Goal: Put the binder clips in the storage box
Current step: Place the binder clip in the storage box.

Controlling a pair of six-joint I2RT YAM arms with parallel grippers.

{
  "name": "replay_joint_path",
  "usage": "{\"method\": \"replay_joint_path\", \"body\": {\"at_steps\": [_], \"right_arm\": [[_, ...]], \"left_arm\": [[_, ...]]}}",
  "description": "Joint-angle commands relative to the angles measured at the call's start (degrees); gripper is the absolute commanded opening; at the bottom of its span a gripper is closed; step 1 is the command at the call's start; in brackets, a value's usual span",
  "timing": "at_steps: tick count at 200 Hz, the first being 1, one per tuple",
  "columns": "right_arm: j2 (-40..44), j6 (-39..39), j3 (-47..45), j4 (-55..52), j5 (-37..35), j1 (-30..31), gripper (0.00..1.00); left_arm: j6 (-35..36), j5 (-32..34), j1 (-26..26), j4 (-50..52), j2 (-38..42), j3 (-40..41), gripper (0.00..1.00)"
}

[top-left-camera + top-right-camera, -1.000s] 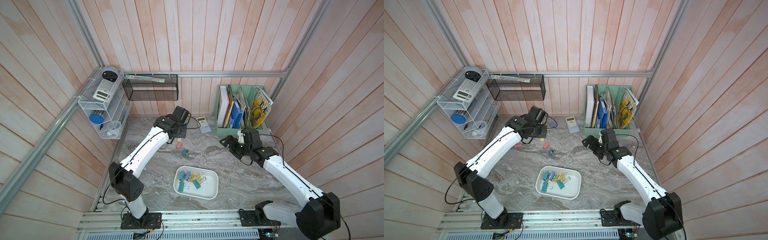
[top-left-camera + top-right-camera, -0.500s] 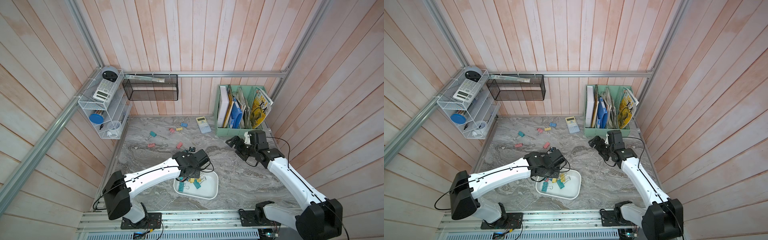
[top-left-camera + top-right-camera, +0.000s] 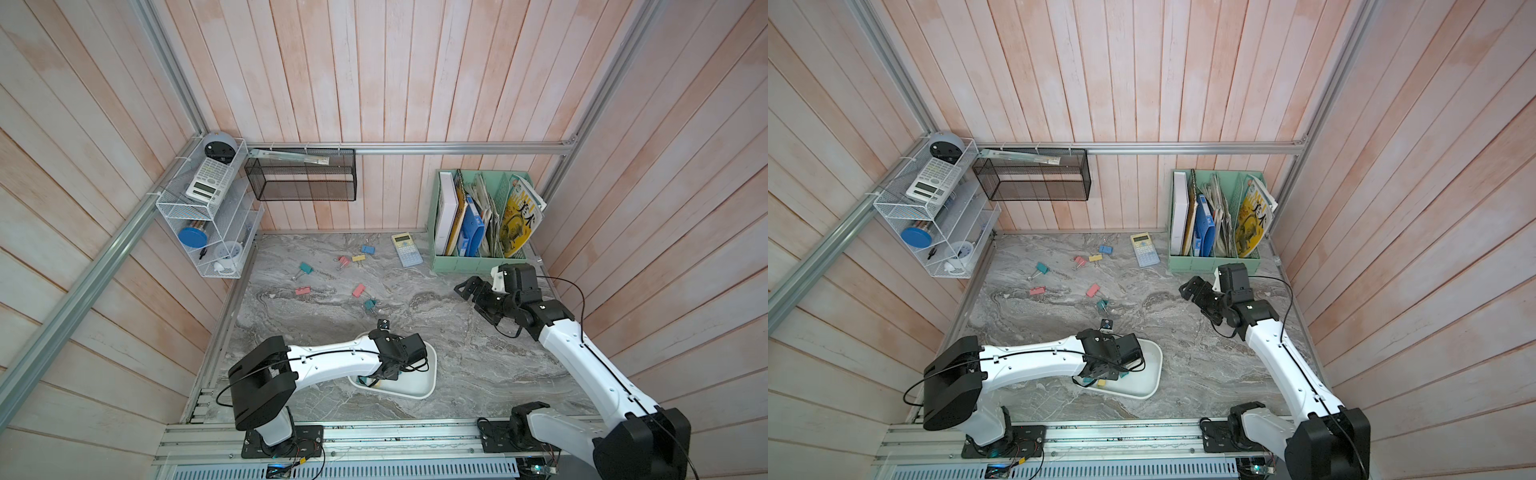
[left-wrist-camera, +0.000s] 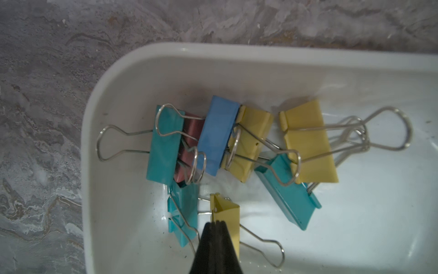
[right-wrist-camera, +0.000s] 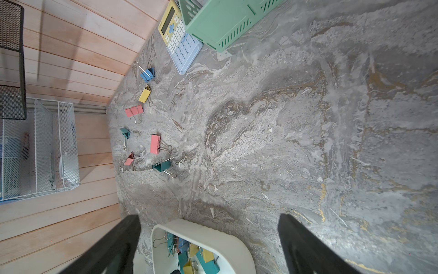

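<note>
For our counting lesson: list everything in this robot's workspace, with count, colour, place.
loose binder clips: seven; pink, teal, yellow, blue; tabletop
boxed binder clips: seven; teal, yellow, blue, pink; storage box
held clip: one; yellow; left gripper
storage box: one; white; near edge
calculators: two; yellow-blue, tabletop; white, wire rack
file holder: one; mint green; far right
mesh basket: one; black; hung at back
wire rack: one; white; hung at left
left gripper: one; black; shut, over box
right gripper: one; black; open, empty
</note>
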State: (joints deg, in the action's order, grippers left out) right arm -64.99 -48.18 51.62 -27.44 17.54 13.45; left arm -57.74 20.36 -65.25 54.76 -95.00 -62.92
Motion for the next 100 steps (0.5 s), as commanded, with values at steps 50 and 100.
{"method": "replay_joint_path", "body": {"at_steps": [50, 100], "right_arm": [[1.18, 0.19, -0.79, -0.17, 0.53, -0.05, 0.98], [1.70, -0.03, -0.72, 0.59, -0.52, -0.09, 0.98]], "left_arm": [[4.58, 5.49, -0.55, 2.44, -4.06, -1.61, 0.06], [7.52, 4.42, -1.23, 5.15, -5.14, -6.98, 0.36]]}}
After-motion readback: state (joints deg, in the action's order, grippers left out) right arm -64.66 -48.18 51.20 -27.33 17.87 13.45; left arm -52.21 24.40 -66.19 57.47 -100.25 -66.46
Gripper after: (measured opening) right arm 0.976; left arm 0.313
